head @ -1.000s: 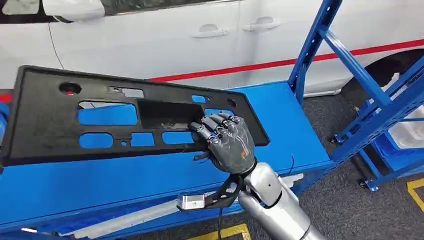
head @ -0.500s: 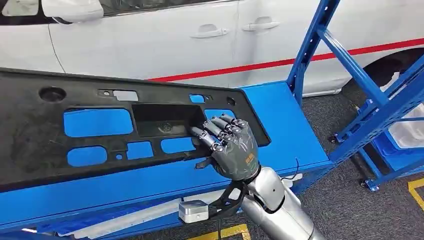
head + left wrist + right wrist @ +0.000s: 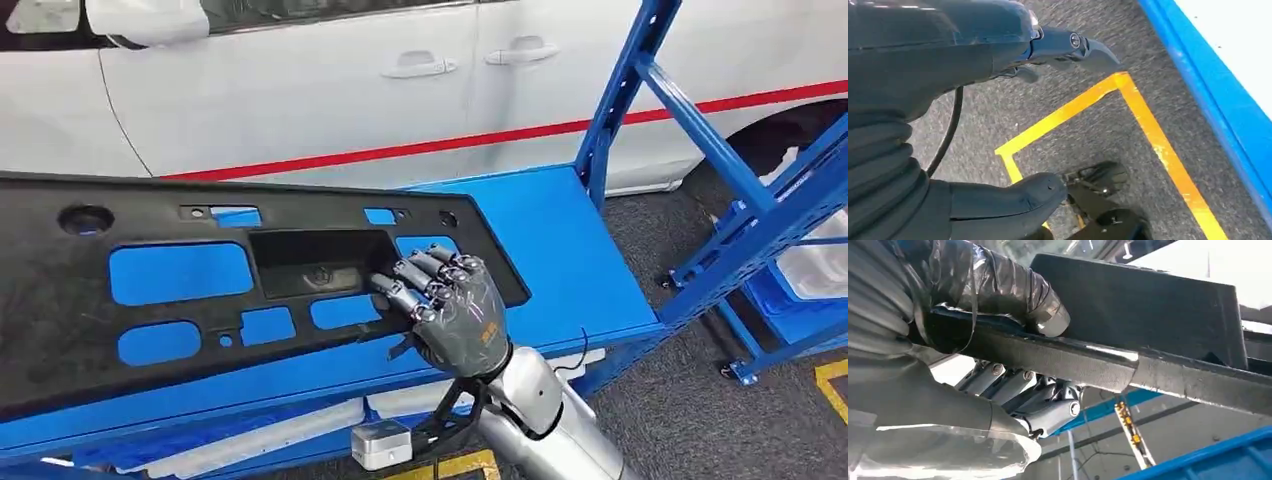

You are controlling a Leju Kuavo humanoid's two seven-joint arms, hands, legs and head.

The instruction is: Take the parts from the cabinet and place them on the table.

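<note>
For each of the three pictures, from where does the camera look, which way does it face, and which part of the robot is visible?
Head view: high on the body, facing forward and down at the blue table; the right hand grips the black panel.
Left wrist view: behind the left hand, facing the grey floor and its yellow tape.
Right wrist view: behind the right hand, close to the panel's edge.
Head and right wrist views share the right hand and panel.

Matt black textured plastic panel (image 3: 150,290); smooth glossy blue painted table (image 3: 560,250); rough grey carpet floor (image 3: 690,400); glossy white car body (image 3: 330,90)
</note>
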